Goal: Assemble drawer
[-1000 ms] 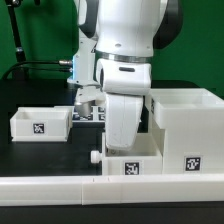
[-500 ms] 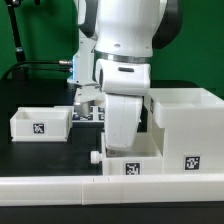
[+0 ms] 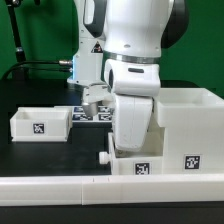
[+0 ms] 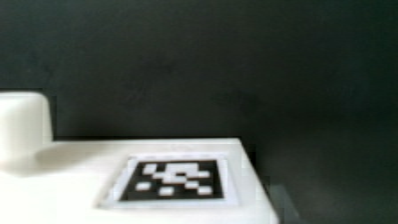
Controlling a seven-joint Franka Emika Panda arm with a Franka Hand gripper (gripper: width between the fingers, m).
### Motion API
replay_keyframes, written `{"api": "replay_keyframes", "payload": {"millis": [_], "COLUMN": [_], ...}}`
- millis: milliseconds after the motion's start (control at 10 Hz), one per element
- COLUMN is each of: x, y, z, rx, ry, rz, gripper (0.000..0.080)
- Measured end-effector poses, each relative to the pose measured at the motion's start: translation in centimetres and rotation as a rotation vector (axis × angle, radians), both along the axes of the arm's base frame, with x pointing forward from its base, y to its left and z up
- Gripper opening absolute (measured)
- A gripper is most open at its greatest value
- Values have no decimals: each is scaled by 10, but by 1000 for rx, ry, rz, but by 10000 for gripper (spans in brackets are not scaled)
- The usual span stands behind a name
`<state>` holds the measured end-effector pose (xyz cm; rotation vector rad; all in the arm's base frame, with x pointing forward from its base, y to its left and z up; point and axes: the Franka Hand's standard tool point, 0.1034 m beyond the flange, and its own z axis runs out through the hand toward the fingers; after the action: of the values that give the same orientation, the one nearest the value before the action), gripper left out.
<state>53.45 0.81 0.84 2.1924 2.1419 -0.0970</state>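
A small white tray (image 3: pixel 143 167) with a tag on its front and a round knob (image 3: pixel 104 157) sits by the front rail, just left of the tall white box shell (image 3: pixel 186 125). My gripper (image 3: pixel 133 148) reaches straight down into this tray; the hand hides the fingers, and the tray travels with it. A second small tray (image 3: pixel 40 123) stands apart at the exterior view's left. The wrist view shows a white tagged face of the tray (image 4: pixel 175 180) close up and a white rounded part (image 4: pixel 20 125) beside it; no fingertips show.
A long low white border rail (image 3: pixel 60 187) runs along the front. The marker board (image 3: pixel 100 115) lies behind the arm. The tabletop is black (image 3: pixel 40 155), with a green backdrop behind.
The arm has shifted toward the exterior view's right, and the tray under it has slid the same way, closer to the box shell. The left tray has not moved.
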Motion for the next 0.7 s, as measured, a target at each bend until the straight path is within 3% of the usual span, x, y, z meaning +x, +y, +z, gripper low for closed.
{"api": "replay_keyframes", "payload": {"millis": [200,400,500,700], "x": [0,2,5,7], "y": [0,0,2,-1], "z": [0,5,12,29], "rx": [0,0,1,-11], "ry": [1,-6,-15,3], "rz": [-1,-1,0,-6], "gripper": [44,276,276,580]}}
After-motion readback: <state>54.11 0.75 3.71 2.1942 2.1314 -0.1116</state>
